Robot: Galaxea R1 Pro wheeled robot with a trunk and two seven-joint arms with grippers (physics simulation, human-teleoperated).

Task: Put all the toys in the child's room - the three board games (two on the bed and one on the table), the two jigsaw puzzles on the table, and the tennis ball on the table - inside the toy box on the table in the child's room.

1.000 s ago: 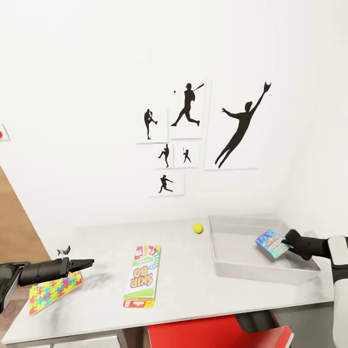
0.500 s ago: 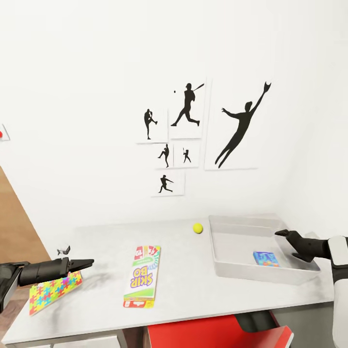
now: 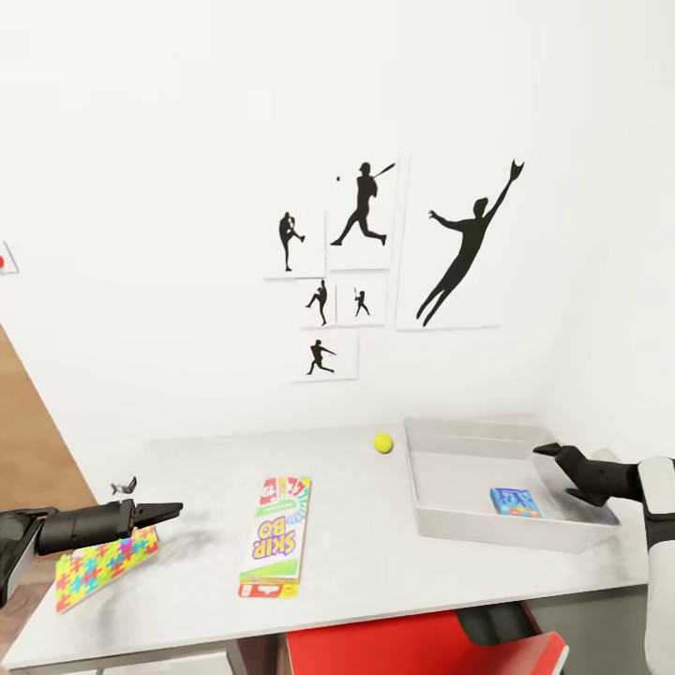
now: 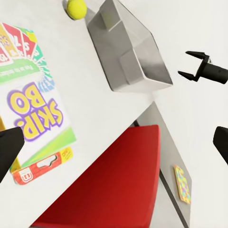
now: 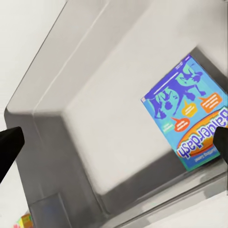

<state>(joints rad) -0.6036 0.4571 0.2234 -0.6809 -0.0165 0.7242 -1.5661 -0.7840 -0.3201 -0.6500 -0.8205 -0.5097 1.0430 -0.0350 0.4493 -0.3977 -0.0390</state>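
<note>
Since our right pincer (image 3: 553,457) hangs spread, empty, we'd judge the stiff, light red-green-purple Skip-Bo box (image 3: 275,535), at nine o'clock from the shallow light-grey bin (image 3: 469,530), best pinched across a thin long edge; left pincer (image 3: 172,512) spread too.

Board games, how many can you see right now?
2. The Skip-Bo box lies flat on the table near its front edge. The light-blue game lies inside the toy box. Others may be out of view.

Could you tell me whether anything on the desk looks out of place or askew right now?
One thing: the jigsaw puzzle at the table's left front corner overhangs the edge slightly, under the left gripper. The Skip-Bo box and tennis ball lie flat and undisturbed.
</note>
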